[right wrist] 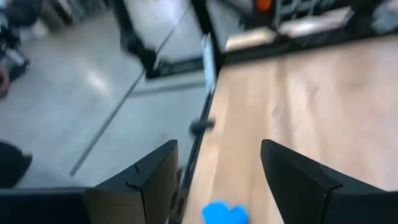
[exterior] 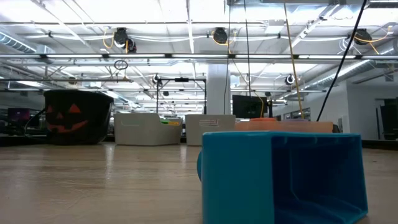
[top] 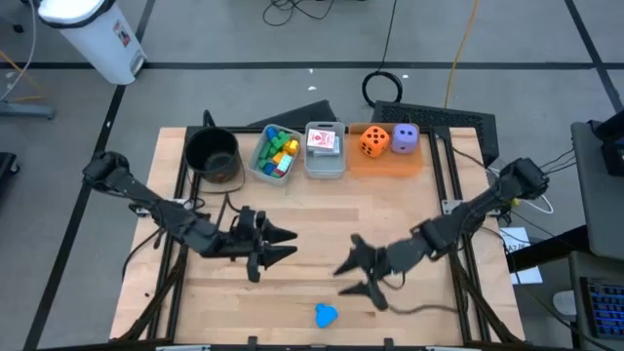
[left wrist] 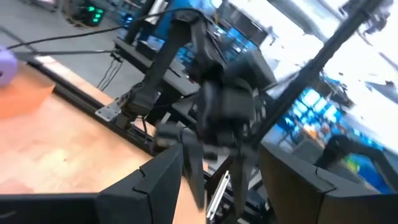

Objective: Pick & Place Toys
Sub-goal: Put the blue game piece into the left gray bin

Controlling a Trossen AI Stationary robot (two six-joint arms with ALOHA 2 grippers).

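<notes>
Left gripper (top: 285,244) over the middle of the wooden table (top: 322,210), left of centre, fingers spread apart with nothing between them. Right gripper (top: 353,270) just right of centre and slightly nearer the front edge, fingers likewise parted and empty, aimed toward the left gripper. Tips of the two grippers near each other but apart.

One blue block (top: 326,314) alone on the bare wood near the front edge, close to the right gripper and a little nearer than it, touched by neither. Same block filling the foreground of the low view (exterior: 280,177), and showing between the right arm's own fingers in the right wrist view (right wrist: 225,213).

Along the far edge, left to right: round black pot (top: 214,153) with a pumpkin face; clear bin (top: 276,154) holding green, blue and yellow blocks (top: 280,151); second clear bin (top: 325,149) with a playing card (top: 322,140) inside; flat orange tray (top: 385,161) carrying an orange die (top: 373,141) and, just right of it, a purple die (top: 406,138). Dice side by side, very close; touching or not, cannot tell.

In the left wrist view, right arm (left wrist: 217,93) straight ahead beyond the left arm's own open fingers, table edge beside it.
</notes>
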